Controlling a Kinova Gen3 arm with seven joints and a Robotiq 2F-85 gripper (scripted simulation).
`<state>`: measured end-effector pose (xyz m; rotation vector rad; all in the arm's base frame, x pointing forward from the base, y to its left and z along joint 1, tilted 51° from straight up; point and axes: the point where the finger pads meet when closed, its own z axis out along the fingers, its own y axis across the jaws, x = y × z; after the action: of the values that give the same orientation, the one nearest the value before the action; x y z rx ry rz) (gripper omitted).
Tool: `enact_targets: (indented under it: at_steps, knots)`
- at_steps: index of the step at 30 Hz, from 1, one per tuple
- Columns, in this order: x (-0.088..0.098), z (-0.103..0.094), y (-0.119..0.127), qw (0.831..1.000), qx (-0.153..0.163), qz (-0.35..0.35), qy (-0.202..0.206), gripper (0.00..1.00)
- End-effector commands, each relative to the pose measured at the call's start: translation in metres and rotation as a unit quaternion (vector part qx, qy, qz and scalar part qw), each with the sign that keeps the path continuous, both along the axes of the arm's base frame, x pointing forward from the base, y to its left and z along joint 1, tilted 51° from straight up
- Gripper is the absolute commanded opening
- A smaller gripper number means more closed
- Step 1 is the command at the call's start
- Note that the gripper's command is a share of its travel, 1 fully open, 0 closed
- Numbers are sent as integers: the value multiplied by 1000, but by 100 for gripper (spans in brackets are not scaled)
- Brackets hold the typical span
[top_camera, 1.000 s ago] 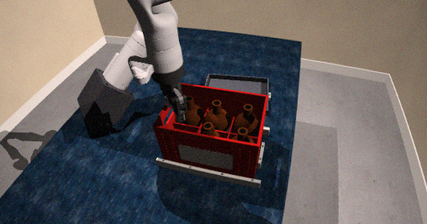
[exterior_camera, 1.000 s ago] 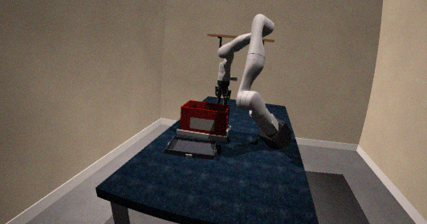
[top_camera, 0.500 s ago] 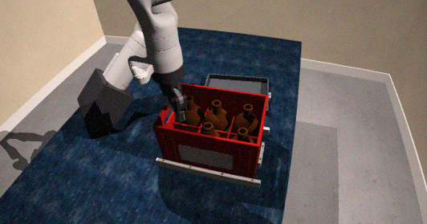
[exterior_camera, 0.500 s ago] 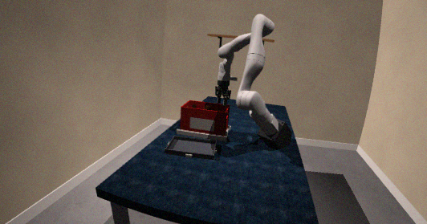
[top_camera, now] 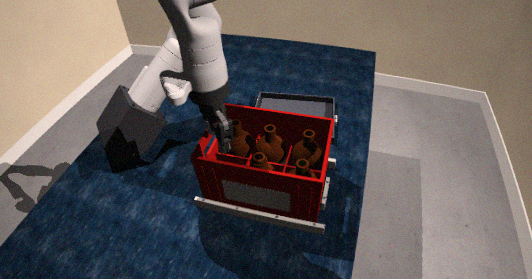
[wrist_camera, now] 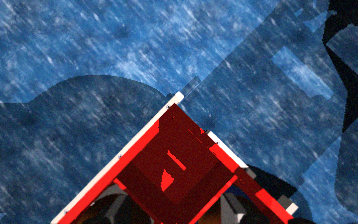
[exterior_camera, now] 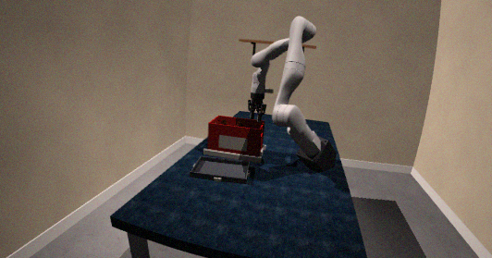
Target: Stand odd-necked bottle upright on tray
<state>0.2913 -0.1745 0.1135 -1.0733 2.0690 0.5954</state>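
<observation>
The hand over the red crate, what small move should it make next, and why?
Probably a short sideways shift to centre the hand over the back-left bottle's neck. It stands partly open and holds nothing, low at the crate's left end. In the wrist view it looks down into an empty corner cell. All five bottles stand in the crate and the tray is bare.
</observation>
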Motion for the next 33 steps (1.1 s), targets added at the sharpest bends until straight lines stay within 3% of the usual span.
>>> enact_targets:
  at_steps: [1, 33]
  knots:
    - [0, 0, 0, 1000, 0, 0, 0, 64]
    - [13, -20, 22, 1000, 0, 0, 0, 64]
